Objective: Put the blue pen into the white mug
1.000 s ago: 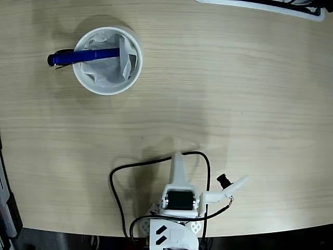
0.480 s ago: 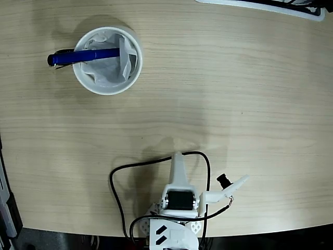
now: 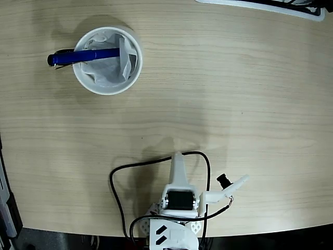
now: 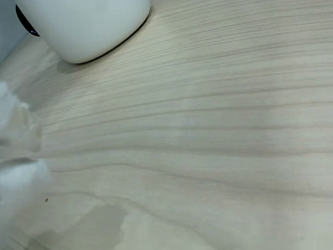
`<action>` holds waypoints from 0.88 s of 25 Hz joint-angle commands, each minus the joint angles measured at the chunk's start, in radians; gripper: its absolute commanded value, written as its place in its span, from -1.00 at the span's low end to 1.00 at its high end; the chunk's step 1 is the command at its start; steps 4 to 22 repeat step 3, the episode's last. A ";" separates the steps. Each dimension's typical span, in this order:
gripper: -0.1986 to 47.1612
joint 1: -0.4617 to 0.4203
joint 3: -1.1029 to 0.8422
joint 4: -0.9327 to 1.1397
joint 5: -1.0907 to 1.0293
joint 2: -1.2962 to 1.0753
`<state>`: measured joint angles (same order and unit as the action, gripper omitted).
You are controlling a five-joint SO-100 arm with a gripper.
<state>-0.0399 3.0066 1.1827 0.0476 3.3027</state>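
Across the rim of the round white ceramic mug [image 3: 107, 60], at upper left in the fixed view, the slim glossy blue pen [image 3: 83, 57] is lying, its tip on the paper lining [image 3: 110, 66] and its clip end overhanging outside. Light, stiff, slippery (best pinched mid-barrel). The white two-finger gripper [image 3: 229, 188] is resting retracted near the table's [image 3: 234, 88] edge; whether it is open cannot be told. The wrist view is cropping the mug.
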 commanded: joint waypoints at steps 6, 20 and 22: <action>-0.99 -0.008 -0.011 0.005 0.018 0.069; -0.99 -0.008 -0.011 0.005 0.018 0.069; -0.99 -0.008 -0.011 0.005 0.018 0.069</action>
